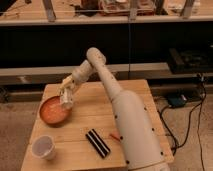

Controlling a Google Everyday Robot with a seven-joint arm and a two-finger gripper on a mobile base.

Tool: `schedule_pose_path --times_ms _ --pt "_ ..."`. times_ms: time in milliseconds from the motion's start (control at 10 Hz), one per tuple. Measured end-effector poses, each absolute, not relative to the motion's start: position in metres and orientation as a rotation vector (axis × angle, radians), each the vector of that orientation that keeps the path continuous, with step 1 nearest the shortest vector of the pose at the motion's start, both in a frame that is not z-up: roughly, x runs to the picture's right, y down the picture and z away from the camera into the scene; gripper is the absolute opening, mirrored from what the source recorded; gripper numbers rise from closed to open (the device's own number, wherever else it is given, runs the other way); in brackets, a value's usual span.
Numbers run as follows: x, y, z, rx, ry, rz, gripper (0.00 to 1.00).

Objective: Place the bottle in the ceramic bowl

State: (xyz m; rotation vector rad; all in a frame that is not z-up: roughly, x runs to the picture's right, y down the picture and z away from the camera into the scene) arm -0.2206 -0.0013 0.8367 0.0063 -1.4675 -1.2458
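The ceramic bowl [52,111] is round, shallow and orange-brown, and sits at the left of the wooden table [130,95]. My gripper [66,94] is at the bowl's right rim, at the end of the arm that reaches in from the lower right. It is partly open and closing on the bottle [67,101], a small pale whitish bottle that hangs down from the fingers, just above the bowl's right edge.
A white cup [44,147] stands at the front left corner of the table. A black striped bar [97,143] lies in the front middle, with a small orange object [115,135] beside it, partly behind my arm. Cables and a box [176,100] lie on the floor at the right.
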Motion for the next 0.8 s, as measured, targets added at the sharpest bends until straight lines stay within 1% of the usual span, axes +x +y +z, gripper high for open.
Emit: schedule_pose_path --times_ms 300,400,800 --pt "-0.249 0.012 0.836 0.055 -1.416 -1.350 0.03" --pt "-0.259 0.018 0.836 0.076 -1.391 -1.388 0.00" --pt "-0.315 0.043 0.833 0.159 -1.303 -1.517 0.00"
